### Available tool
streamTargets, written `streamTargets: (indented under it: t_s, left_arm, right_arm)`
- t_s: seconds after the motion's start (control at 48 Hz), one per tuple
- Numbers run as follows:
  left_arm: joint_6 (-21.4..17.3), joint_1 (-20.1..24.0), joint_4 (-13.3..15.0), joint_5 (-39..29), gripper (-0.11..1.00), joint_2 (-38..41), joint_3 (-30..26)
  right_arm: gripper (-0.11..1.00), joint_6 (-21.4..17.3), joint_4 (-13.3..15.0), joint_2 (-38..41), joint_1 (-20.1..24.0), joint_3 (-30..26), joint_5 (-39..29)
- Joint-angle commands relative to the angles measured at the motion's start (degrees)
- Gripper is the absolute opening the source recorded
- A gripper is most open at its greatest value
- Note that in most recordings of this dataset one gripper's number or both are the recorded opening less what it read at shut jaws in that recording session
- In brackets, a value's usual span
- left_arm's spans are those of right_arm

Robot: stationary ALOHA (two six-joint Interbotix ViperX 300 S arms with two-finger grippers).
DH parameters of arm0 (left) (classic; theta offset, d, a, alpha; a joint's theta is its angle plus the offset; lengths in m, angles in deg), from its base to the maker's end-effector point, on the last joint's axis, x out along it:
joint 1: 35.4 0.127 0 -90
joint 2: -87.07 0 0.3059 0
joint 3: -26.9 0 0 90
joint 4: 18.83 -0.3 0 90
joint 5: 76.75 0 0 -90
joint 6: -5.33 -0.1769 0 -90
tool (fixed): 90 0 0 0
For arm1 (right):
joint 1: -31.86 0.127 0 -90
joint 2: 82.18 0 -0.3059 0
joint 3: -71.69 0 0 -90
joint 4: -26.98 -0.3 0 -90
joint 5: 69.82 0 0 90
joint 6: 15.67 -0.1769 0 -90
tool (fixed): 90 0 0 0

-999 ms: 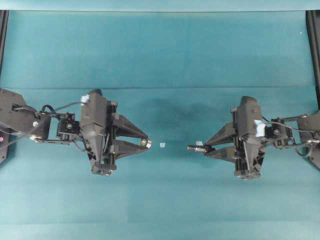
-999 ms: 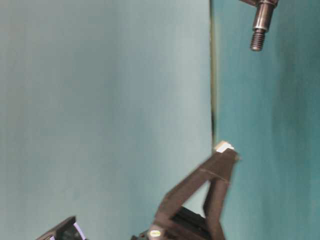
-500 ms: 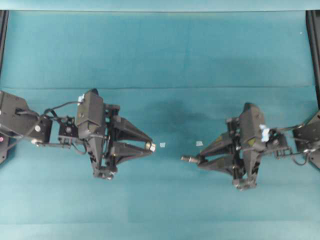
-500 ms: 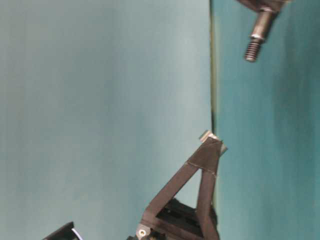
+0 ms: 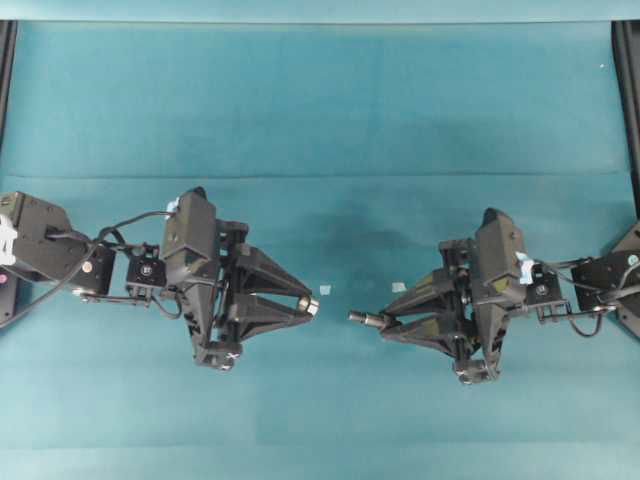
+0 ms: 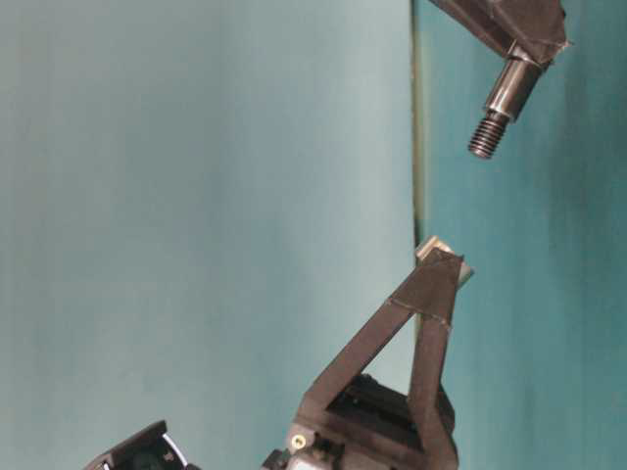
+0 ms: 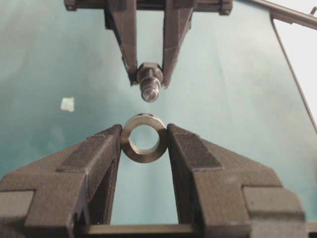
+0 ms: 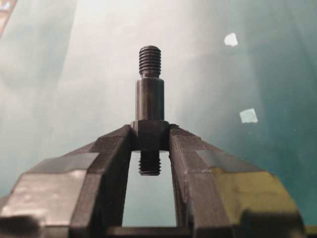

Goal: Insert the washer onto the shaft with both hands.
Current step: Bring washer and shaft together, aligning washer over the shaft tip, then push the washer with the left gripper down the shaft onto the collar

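Left claw [image 5: 312, 306] is sitting left over the bench [image 5: 320, 100], pinching the washer [image 7: 144, 137]; right claw [image 5: 385, 322] is sitting opposite, pinching the shaft [image 5: 362, 318], tip facing the washer, apart.

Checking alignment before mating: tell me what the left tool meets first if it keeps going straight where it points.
Probably the threaded tip of the dark grey stepped metal shaft, meeting the silver metal ring held by the left tool; exact alignment is unclear.

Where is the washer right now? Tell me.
In the overhead view the washer sits left of centre, pinched in the left gripper, just short of the shaft.
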Motion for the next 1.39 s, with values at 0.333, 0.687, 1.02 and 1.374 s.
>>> streamTargets:
  t_s: [0.333,0.687,1.02,1.374]
  left_arm:
    - [-0.1,-0.2,-0.1,0.7,0.37,2.9,-3.4]
    - [-0.1,-0.2,-0.1,0.4,0.37,4.6,-5.6]
    - [-0.1,-0.2,-0.1,-0.1,0.37,5.5,-6.4]
    - [-0.1,-0.2,-0.1,-0.2,0.37,6.9,-7.6]
  right_arm:
    - [0.00,-0.5,-1.0,2.7,0.2,-0.7,4.3]
    - [0.00,-0.5,-1.0,3.5,0.2,-0.8,4.0]
    - [0.00,-0.4,-1.0,3.7,0.2,-1.2,4.2]
    - [0.00,-0.4,-1.0,3.8,0.2,-1.6,4.5]
